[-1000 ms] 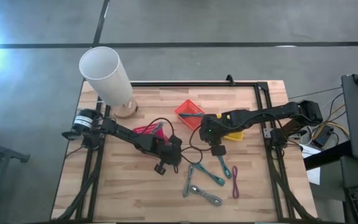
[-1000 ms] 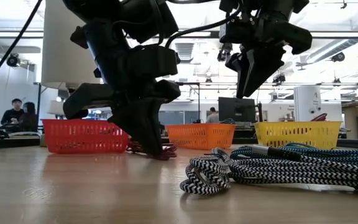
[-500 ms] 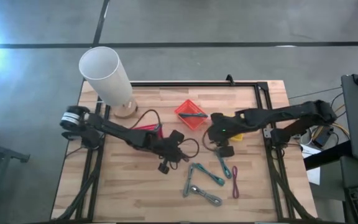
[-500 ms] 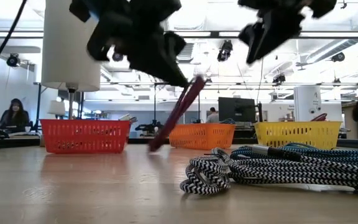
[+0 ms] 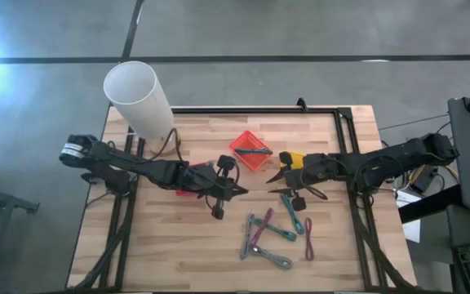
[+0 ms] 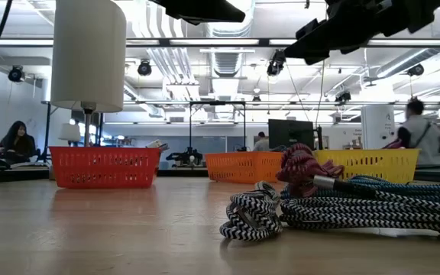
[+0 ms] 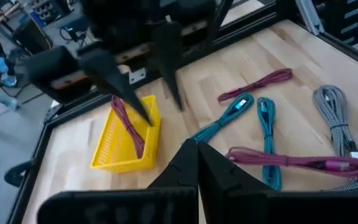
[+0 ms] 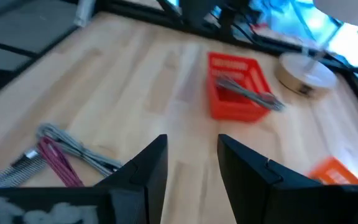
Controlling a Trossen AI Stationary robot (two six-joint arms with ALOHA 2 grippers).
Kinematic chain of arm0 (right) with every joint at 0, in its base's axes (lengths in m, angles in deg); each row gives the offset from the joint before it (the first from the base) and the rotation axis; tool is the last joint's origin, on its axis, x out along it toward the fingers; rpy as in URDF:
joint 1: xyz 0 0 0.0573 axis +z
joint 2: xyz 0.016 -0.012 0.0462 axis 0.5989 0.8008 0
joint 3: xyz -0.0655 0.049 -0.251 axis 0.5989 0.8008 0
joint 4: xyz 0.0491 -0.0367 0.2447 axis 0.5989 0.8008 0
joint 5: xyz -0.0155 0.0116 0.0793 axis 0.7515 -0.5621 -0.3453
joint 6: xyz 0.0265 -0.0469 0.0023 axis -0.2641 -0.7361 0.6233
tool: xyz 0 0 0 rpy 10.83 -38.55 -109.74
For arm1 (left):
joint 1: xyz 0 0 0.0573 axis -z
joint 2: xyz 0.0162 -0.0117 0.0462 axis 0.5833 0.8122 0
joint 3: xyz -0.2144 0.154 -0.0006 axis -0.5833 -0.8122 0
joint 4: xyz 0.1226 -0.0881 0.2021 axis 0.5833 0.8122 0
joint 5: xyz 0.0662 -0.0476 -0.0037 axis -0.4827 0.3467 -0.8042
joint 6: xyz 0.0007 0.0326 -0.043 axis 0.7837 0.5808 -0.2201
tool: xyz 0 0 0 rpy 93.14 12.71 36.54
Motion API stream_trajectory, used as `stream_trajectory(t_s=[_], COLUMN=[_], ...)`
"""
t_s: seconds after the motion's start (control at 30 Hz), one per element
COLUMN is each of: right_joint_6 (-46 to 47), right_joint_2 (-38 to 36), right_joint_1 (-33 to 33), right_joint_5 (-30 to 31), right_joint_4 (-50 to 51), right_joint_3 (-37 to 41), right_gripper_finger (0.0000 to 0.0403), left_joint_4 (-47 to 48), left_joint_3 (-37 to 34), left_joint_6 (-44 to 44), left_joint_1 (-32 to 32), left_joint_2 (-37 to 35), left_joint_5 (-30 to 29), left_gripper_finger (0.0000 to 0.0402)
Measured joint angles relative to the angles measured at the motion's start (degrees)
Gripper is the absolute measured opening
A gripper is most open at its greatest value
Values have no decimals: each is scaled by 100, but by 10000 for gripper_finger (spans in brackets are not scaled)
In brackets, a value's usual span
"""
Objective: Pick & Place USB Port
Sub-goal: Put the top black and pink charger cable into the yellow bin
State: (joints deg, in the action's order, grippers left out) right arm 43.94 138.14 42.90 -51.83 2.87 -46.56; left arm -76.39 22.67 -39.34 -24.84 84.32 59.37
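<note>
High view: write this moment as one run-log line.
left gripper: jaws shut, mid-table | right gripper: jaws open, by yellow basket | cables: loose on table

Grey concrete floor, wooden table, bright ceiling lights, white lamp

The high camera is looking straight down on the whole table. The low camera is sitting at table height, facing the room, very near the striped cable. Both wrist cameras are looking across the same table, sharing the loose cables.
</note>
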Motion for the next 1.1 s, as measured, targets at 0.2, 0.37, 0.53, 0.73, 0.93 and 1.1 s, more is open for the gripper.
stream_trajectory(t_s=[0.2,0.37,0.53,0.73,0.93,1.1], right_joint_6=[128,625,763,248,287,54], right_joint_2=[47,79,456,1132,1894,2401], right_joint_1=[0,76,280,526,615,644], right_joint_5=[-116,-825,-936,-1013,-1014,-1042], right_joint_4=[288,952,1039,822,777,1239], right_joint_3=[-5,-302,-300,-302,-517,-990], right_gripper_finger=[137,134,134,133,142,153], left_joint_4=[57,266,414,548,784,851], left_joint_3=[-15,-24,-24,-13,-15,-17], left_joint_6=[-135,-159,-366,-450,-452,-486], left_joint_1=[-10,-15,-28,-23,-23,-23], left_joint_2=[212,577,570,338,214,211], left_joint_5=[620,672,270,61,-461,-484], left_gripper_finger=[0,17,60,92,92,90])
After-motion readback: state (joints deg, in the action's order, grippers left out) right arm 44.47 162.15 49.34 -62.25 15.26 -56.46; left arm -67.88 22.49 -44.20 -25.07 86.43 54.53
